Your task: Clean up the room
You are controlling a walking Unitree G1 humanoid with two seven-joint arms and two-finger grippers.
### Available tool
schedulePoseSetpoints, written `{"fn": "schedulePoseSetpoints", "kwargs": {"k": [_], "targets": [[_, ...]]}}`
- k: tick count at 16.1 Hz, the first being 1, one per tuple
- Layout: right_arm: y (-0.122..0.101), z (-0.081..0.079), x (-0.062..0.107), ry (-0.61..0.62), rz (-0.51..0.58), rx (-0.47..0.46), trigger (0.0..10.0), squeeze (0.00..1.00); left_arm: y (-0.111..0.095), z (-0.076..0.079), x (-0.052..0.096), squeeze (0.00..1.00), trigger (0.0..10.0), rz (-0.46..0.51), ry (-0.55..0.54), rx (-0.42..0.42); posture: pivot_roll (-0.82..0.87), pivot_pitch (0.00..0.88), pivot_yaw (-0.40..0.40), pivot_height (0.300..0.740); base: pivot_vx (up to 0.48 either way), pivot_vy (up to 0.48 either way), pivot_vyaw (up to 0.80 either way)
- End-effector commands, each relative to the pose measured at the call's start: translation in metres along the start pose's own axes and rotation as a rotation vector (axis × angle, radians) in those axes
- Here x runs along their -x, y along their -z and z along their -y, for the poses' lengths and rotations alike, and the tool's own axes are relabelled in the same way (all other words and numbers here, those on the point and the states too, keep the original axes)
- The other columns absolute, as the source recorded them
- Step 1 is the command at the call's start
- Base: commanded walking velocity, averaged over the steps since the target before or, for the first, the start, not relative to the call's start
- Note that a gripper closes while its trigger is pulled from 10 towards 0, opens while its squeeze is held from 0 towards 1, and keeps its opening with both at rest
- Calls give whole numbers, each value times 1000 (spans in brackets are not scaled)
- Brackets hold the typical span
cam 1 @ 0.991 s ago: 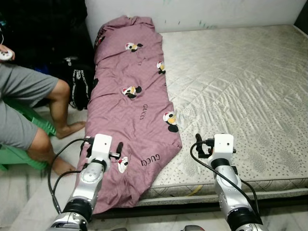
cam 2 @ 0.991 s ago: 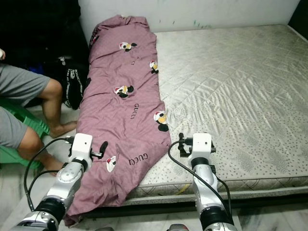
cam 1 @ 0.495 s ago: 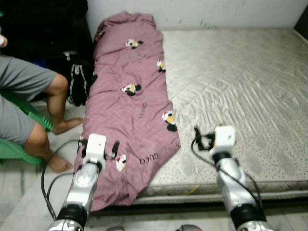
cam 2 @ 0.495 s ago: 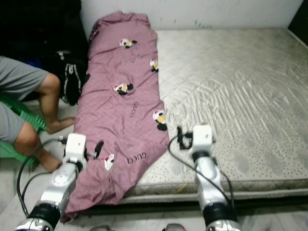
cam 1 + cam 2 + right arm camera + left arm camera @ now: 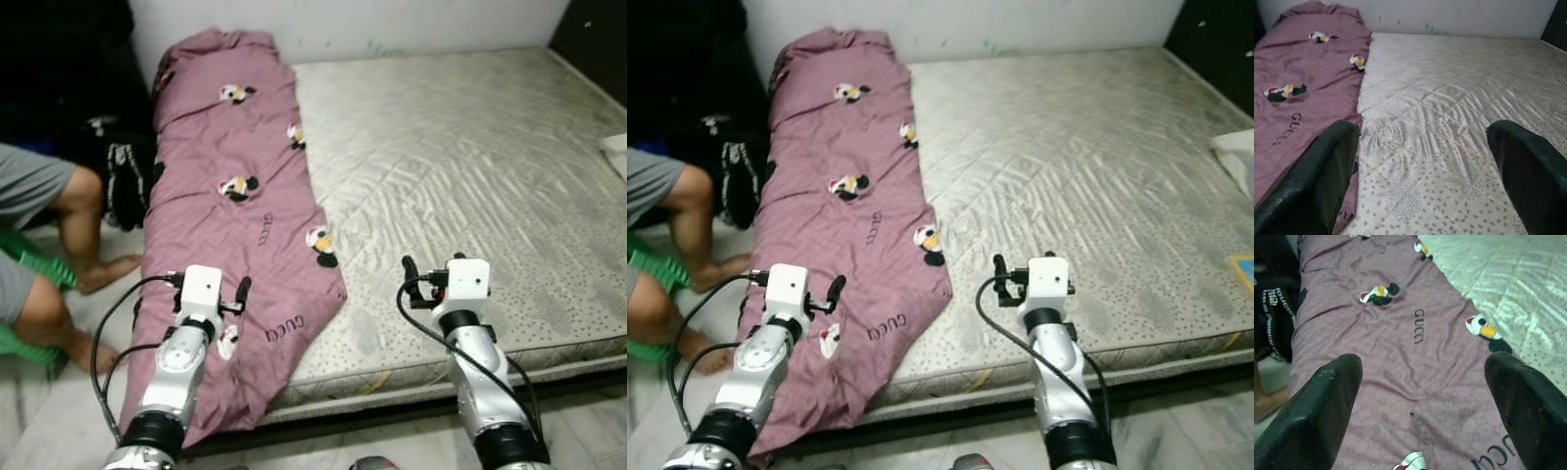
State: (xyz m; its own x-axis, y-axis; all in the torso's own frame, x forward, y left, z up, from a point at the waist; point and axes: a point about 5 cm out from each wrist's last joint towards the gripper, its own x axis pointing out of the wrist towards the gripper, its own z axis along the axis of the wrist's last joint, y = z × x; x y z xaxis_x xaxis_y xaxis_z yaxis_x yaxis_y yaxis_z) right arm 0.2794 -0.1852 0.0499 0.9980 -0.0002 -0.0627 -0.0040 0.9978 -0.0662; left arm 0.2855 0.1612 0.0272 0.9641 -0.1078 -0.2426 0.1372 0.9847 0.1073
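Bedroom, robot standing at the foot edge of a bare quilted grey mattress [image 5: 470,166].

Head views: long mauve quilted blanket with cartoon duck patches [image 5: 230,211] lies along the mattress's left side, its long axis running away from the robot toward the wall, its near end draped over the foot edge. Left jaws [image 5: 235,294] hang right over that near end; right jaws [image 5: 416,279] sit over bare mattress, blanket edge off to their left. Left arm is clearly the nearer one to the blanket. Seated person's bare legs [image 5: 59,245] and a black bag [image 5: 122,181] are on the floor left of the blanket.

Left wrist view: left jaws spread wide, holding nothing, blanket directly between and ahead of the black fingers [image 5: 1327,401].

Right wrist view: right jaws also released and empty, mattress ahead, blanket's edge just past the left finger [image 5: 1317,176].

Versus a second ago: whole picture shifted, so the camera turned right; a white item [image 5: 1236,152] on the mattress's right edge is now in frame. Blanket hasn't moved.
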Motion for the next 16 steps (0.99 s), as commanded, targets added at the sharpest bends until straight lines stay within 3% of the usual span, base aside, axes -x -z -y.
{"fn": "schedulePoseSetpoints", "kwargs": {"k": [1, 8, 16], "targets": [[-2, -5, 0, -20, 3, -2, 10000, 0, 5, -2, 3, 0, 10000, -18, 1, -2, -80, 0, 54, 740, 0, 0, 0], [-8, -13, -5, -50, 16, -15, 10000, 0, -2, -8, 2, 0, 10000, -5, -19, 24, -71, 0, 54, 740, 0, 0, 0], [-17, -21, -5, -71, 52, -17, 10000, 0, -4, -6, 2, 0, 10000, -4, -9, 21, -72, 0, 60, 740, 0, 480, 0]]}}
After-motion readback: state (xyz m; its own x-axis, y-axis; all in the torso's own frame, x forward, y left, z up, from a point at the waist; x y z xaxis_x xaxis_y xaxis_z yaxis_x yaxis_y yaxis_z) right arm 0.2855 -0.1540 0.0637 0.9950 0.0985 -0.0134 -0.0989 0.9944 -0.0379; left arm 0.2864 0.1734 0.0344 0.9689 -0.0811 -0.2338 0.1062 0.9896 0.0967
